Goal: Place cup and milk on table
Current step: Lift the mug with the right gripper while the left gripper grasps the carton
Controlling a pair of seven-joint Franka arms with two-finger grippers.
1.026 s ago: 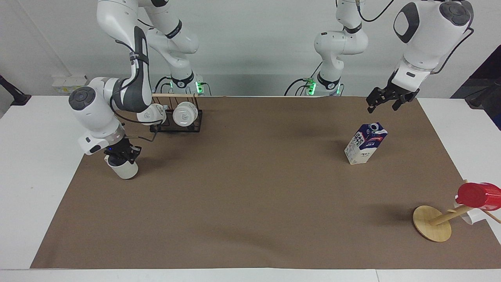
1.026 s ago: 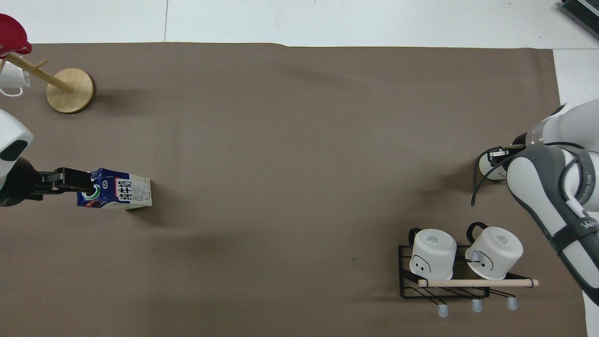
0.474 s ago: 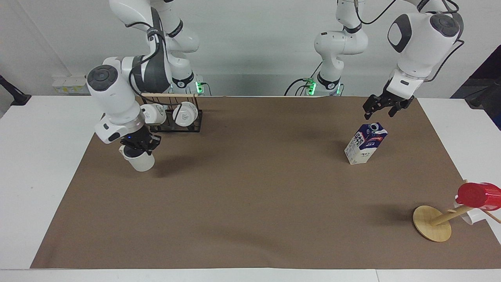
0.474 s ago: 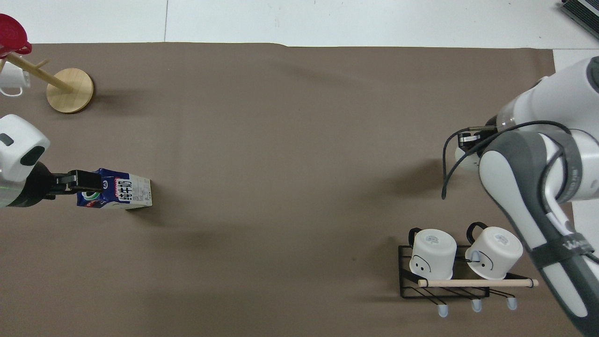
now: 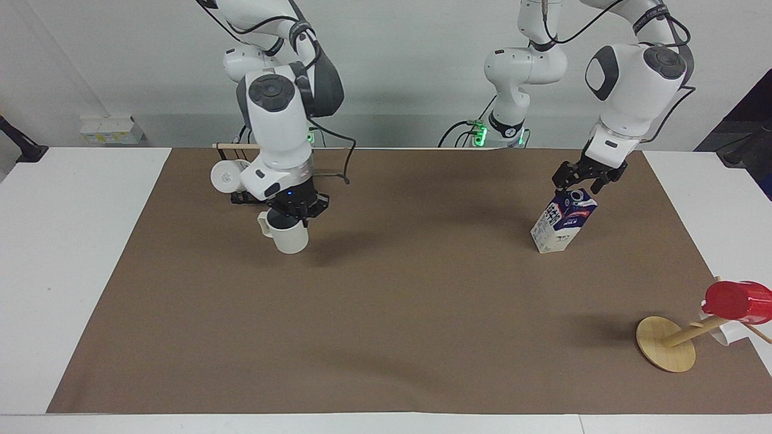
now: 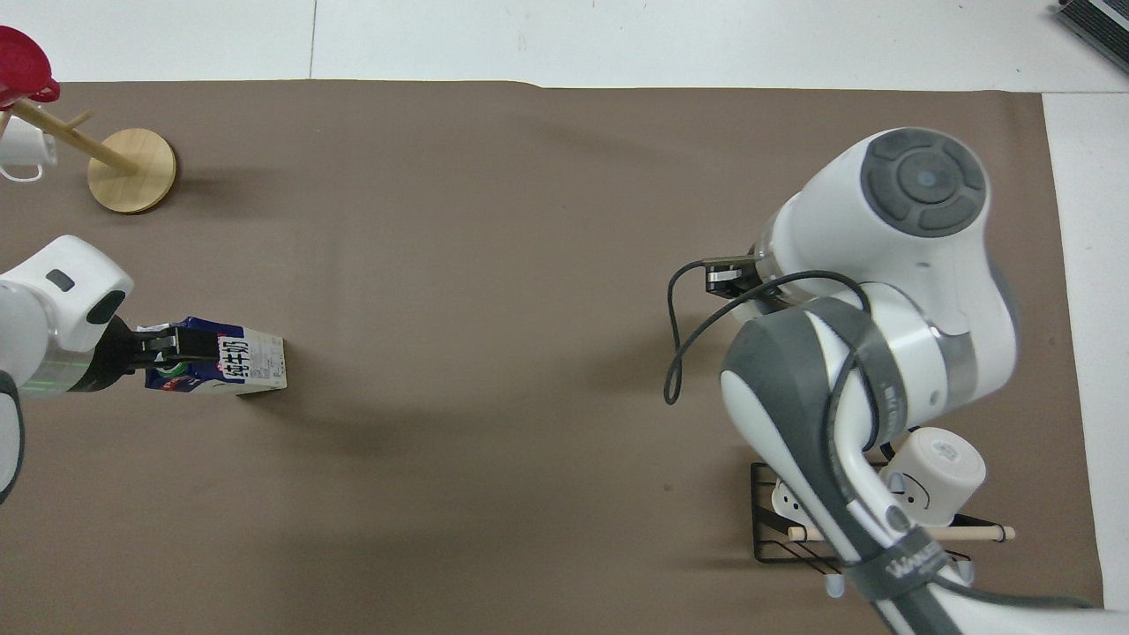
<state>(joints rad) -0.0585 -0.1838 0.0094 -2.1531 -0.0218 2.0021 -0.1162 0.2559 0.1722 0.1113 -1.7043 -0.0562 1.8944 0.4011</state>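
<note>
A plain white wall [image 5: 386,66] closes the scene. The white bench [image 5: 66,253] stands against it, and a brown paper sheet [image 5: 398,319] covers most of the bench top. A white socket box [image 5: 107,129] sits at the wall's foot. A dark mount [image 5: 18,144] enters at the frame edge. Lighting is even, with soft shadows on the sheet.

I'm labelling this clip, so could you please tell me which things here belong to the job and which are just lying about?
In the job:
- cup, held by the shut right pincer above the table
- milk, standing, open left pincer at its top

Lying about:
- black rack with white mugs
- wooden stand with red cup
</note>
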